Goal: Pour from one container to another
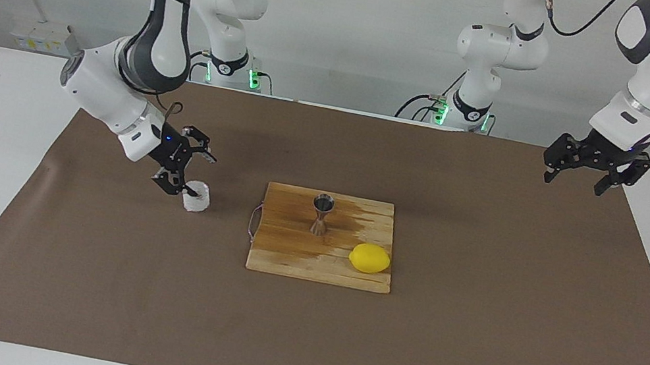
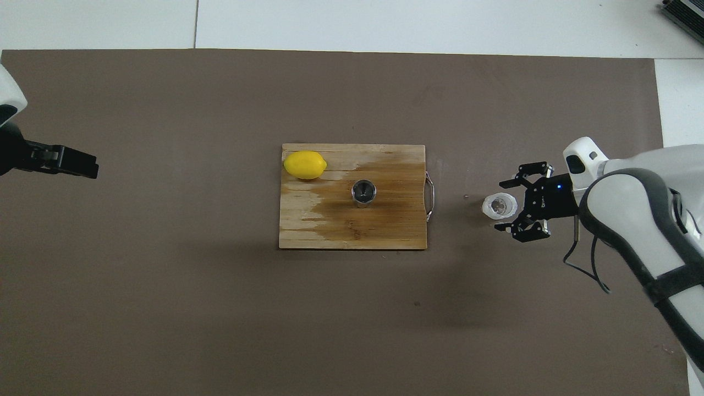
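Cup (image 1: 197, 197) between right gripper's (image 1: 191, 171) spread fingers, jigger (image 1: 321, 212) and lemon (image 1: 370, 259) nearby.

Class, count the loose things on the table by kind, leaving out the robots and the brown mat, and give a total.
Clear cups: 1, the clear cup
Steel jiggers: 1, the jigger
Lemons: 1, the lemon
Wooden boards: 1, the cutting board
Total: 4
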You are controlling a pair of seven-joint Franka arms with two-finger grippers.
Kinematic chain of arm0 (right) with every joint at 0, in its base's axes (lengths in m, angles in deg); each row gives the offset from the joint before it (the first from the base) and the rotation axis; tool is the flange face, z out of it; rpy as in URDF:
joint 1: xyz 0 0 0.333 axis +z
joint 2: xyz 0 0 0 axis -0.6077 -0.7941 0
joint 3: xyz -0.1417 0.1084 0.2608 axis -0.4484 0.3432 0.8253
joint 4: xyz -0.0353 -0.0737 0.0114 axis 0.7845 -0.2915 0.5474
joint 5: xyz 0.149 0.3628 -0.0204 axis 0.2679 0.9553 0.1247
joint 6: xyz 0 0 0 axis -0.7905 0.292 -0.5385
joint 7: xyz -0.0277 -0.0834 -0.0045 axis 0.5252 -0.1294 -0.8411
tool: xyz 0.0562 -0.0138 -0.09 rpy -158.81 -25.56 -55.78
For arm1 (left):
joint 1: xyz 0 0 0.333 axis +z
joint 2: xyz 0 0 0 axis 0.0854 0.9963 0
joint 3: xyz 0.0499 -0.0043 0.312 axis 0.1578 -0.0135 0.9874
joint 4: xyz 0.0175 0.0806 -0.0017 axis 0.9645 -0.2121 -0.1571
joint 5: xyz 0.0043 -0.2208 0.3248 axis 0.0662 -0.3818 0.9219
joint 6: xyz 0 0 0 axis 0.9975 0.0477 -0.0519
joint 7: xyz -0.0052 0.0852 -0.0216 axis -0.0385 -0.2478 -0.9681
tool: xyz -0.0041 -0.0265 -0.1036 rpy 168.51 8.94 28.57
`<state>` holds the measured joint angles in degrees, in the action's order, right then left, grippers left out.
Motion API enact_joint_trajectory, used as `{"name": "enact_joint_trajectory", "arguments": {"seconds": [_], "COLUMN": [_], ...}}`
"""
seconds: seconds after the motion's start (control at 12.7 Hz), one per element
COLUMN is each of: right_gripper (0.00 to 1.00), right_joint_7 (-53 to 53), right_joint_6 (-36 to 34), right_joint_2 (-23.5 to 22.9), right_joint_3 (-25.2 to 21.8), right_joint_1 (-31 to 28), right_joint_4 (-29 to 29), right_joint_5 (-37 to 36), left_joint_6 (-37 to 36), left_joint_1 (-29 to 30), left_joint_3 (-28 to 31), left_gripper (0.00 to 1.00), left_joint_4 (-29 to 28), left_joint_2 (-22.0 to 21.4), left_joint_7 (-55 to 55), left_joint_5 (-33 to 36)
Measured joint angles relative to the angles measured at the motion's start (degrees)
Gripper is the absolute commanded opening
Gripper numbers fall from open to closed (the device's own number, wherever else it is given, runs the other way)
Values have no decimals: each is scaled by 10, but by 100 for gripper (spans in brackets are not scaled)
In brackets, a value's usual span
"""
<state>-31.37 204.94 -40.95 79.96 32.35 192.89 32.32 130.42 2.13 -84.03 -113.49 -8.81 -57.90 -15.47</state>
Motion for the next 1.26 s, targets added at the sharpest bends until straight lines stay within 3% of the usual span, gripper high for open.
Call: {"name": "enact_joint_trajectory", "arguments": {"seconds": [0.55,0.95,1.26], "right_gripper": [100,100,100], "right_joint_7": [390,655,857], "right_joint_6": [24,-70,-183], "right_joint_2": [-1,0,21], "right_joint_3": [1,-5,-1], "right_joint_1": [24,18,23], "right_joint_4": [-29,-98,-182], "right_joint_5": [-232,-293,-351], "left_joint_6": [0,0,0], "left_joint_1": [0,0,0], "left_joint_3": [0,0,0], "left_gripper": [100,100,100], "left_joint_4": [0,0,0], "left_joint_2": [0,0,0], "left_joint_7": [0,0,0], "left_joint_5": [0,0,0]}}
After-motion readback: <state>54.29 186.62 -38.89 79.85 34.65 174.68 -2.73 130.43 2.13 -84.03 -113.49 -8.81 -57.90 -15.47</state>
